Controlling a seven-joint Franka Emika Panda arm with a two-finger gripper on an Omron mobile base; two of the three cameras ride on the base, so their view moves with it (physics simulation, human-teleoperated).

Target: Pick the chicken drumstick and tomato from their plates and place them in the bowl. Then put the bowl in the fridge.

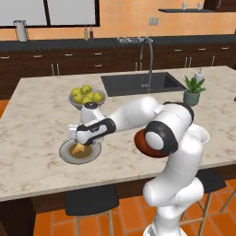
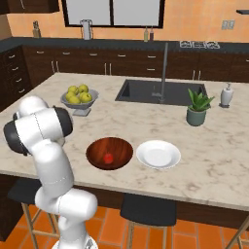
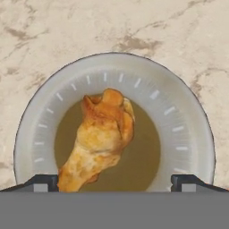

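Observation:
The golden-tan chicken drumstick (image 3: 100, 138) lies on the grey plate (image 3: 179, 116) with the brownish centre, its tapered end close to my left fingertip (image 3: 44, 182). My gripper (image 3: 115, 183) hovers low over this plate (image 1: 67, 154), open, its fingers wide apart on either side of the drumstick (image 1: 79, 148). In the left base view the gripper (image 1: 79, 144) is at the near left part of the island. The red tomato (image 2: 108, 158) sits inside the dark wooden bowl (image 2: 121, 146). Just right of the bowl stands the plain white plate (image 2: 158, 154), with nothing on it. The fridge is out of view.
A grey footed fruit bowl of yellow-green apples (image 1: 87, 97) stands just behind the grey plate. Farther back are a sink (image 1: 140, 83) with a tall faucet, a potted plant (image 1: 193, 90) and a soap dispenser (image 2: 226, 95). Dark stools (image 1: 90, 200) stand along the island's near edge.

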